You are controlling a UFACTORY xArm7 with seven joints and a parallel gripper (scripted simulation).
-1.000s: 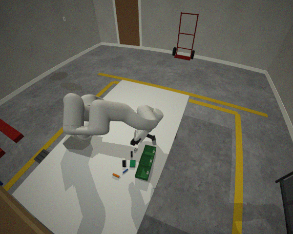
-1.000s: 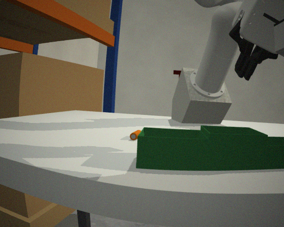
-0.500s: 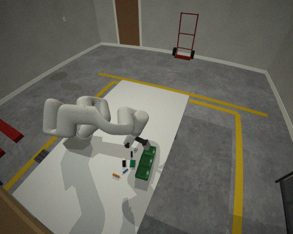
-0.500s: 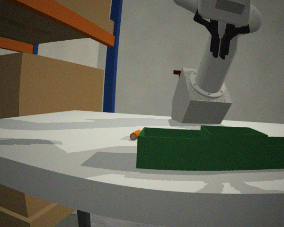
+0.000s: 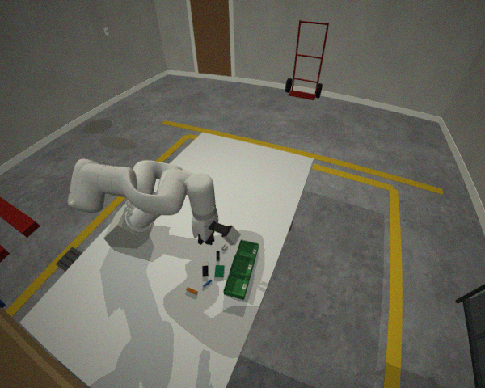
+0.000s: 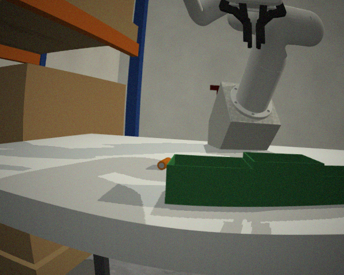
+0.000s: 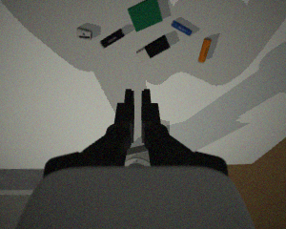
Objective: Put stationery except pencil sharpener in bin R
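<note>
While the gripper (image 7: pixel 134 95) hangs closed and empty above the table (image 5: pixel 250 175), the next move, picking a first item, requires opening over the scattered stationery (image 7: pixel 158 45).

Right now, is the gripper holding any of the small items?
No, the gripper is shut with nothing between its fingers, and the small items, like the orange one, lie on the table.

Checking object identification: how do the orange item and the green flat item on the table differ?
The orange item is a slim cylinder lying on its side; the green item is a broad flat square. The green one lies nearer the bins. Both rest on the table, untouched.
</note>
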